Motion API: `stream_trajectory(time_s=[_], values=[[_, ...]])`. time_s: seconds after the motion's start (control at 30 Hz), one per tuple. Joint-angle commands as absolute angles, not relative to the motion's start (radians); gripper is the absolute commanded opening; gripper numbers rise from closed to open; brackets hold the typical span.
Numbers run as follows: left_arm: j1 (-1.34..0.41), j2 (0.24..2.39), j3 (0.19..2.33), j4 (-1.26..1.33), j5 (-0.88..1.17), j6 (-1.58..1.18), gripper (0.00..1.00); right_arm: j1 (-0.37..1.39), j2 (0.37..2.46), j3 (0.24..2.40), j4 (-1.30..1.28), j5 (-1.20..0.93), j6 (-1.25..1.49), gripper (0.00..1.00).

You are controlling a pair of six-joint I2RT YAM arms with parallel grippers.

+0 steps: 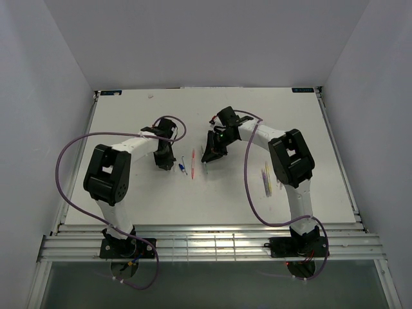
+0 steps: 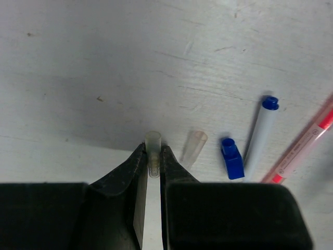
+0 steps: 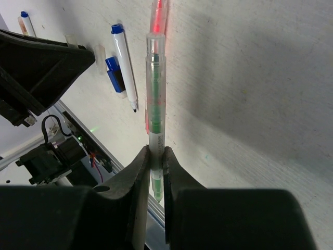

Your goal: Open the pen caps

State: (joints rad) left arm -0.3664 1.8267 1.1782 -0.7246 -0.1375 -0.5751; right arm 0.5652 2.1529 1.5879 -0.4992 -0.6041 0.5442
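Note:
My left gripper is shut on a short clear pen cap, whose open end sticks out past the fingertips just above the table. A second clear cap, a blue cap, a capless blue-white pen and a red pen lie to its right. My right gripper is shut on a green pen with a clear barrel, held off the table, its tip poking out behind the jaws. In the top view the left gripper and right gripper flank the blue-white pen and red pen.
Several more pens lie in a loose bunch on the white table beside the right arm's elbow joint. The left gripper's dark body shows at the left of the right wrist view. Walls enclose the table on three sides.

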Motion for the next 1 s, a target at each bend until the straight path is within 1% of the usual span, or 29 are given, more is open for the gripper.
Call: stream_trajectory(time_s=[0.0,0.2,0.27,0.43,0.8,0.97], values=[[-0.367,1.838,1.216,-0.686,-0.091,-0.551,0.19,0.572,2.163,1.62,-0.497,-0.604,0.546,0.08],[-0.367,1.836,1.194,-0.684,-0.083,-0.54,0.27,0.575,2.172,1.615,-0.495,-0.597,0.549,0.08],[-0.367,1.832,1.184,-0.683,-0.083,-0.543,0.29,0.575,2.174,1.614,-0.494,-0.594,0.551,0.08],[-0.367,1.824,1.163,-0.703,-0.104,-0.56,0.38,0.581,2.187,1.614,-0.494,-0.583,0.568,0.08],[-0.367,1.816,1.149,-0.71,-0.089,-0.581,0.42,0.594,2.209,1.623,-0.497,-0.557,0.591,0.09],[-0.367,1.796,1.14,-0.713,-0.1,-0.583,0.42,0.594,2.217,1.62,-0.505,-0.555,0.577,0.18]])
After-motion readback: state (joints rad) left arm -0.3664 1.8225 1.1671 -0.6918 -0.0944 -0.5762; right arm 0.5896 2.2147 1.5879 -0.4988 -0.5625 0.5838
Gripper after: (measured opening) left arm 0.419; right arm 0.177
